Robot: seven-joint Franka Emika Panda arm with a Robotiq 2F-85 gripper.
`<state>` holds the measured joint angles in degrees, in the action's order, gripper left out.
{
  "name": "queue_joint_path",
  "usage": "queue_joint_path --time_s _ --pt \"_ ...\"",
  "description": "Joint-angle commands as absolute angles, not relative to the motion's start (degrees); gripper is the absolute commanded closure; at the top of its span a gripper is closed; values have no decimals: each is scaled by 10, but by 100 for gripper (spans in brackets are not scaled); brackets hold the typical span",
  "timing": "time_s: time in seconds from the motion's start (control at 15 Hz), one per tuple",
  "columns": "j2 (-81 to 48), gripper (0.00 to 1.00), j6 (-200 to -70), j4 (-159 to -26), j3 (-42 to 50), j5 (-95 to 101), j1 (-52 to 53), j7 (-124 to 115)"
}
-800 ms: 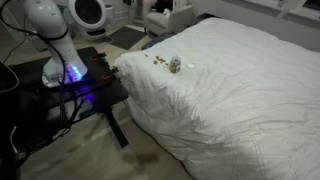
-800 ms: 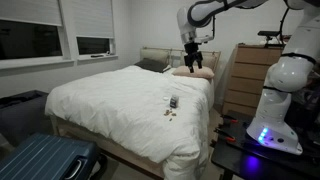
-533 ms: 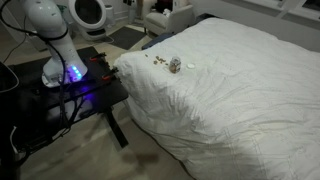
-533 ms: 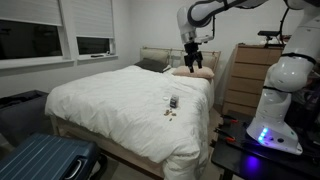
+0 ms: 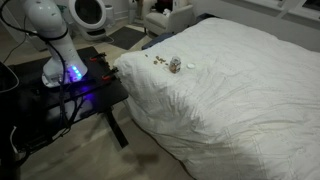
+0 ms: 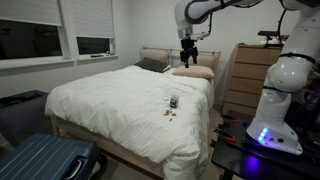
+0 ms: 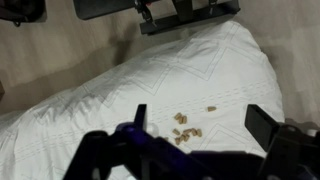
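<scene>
Wrist view is looking down past my gripper (image 7: 200, 115), whose jaws I am holding wide and empty high above the bed (image 6: 110, 98), so the brown bits (image 7: 187, 128) are lying scattered in plain sight near its edge, beside a small cup (image 5: 175, 65).

White rounded arm (image 6: 280, 75), black jaws, base (image 5: 72, 72) (glowing blue)

Small brown pellets (image 7: 185, 128) in a loose cluster on white duvet (image 7: 110, 85)

Blue suitcase (image 6: 45, 160), wooden dresser (image 6: 245, 82), dark window (image 6: 28, 42)
</scene>
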<state>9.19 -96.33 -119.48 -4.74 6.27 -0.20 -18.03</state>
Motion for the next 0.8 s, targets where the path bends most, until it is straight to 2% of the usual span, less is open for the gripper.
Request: queue_joint_path --time_s 0.0,0.73 --pt "43 0 -990 -1136 -39 92 -1 -170" --pt "-105 0 -989 -964 -7 85 0 -145"
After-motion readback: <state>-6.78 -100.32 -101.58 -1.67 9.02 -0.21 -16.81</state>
